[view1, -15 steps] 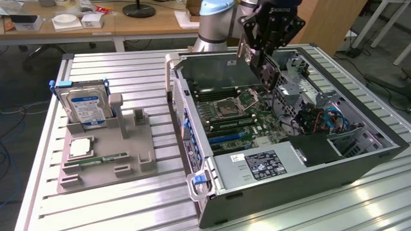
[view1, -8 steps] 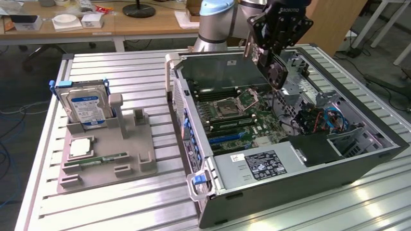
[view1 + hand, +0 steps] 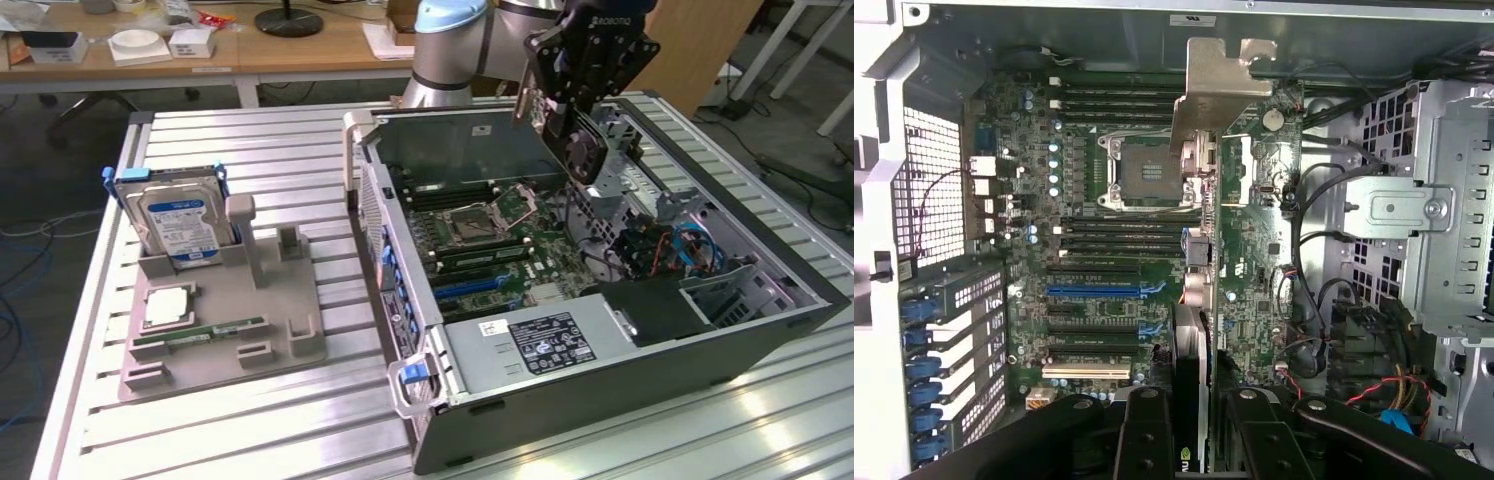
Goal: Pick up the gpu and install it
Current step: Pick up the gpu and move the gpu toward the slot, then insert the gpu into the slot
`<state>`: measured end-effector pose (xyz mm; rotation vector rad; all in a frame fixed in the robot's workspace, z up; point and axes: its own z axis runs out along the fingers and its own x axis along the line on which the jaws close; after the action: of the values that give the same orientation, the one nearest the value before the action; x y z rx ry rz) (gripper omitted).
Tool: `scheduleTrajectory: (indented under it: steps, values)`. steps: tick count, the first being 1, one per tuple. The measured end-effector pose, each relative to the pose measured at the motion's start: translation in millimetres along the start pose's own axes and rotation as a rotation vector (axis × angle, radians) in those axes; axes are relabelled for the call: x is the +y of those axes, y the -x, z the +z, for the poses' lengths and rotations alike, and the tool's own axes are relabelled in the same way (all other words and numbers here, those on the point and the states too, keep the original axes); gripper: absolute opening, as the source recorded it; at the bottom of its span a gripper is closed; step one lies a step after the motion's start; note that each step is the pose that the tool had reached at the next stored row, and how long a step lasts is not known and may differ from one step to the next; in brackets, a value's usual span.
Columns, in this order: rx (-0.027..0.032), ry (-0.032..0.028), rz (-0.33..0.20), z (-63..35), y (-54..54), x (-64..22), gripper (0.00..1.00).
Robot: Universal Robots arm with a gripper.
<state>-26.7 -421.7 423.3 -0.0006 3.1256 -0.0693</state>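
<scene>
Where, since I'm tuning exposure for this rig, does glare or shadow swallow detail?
Exterior view: glare on the table slats at the exterior view's right; the bay beside the power supply falls into shadow. Wrist view: the case wall is washed out white; the gpu's bracket is evenly lit.

A wooden desk (image 3: 307, 50) stands behind the ribbed metal table (image 3: 267, 420), carrying white boxes (image 3: 140, 45) and a round black base (image 3: 288, 22). Cables (image 3: 27, 228) trail over the grey floor (image 3: 40, 170) at the exterior view's left.
</scene>
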Motion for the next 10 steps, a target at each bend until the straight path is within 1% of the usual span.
scheduleTrajectory:
  steps: [10]
  values:
    - [-0.0001, 0.0000, 0.000, 0.0, 0.0, 0.0, 0.26]
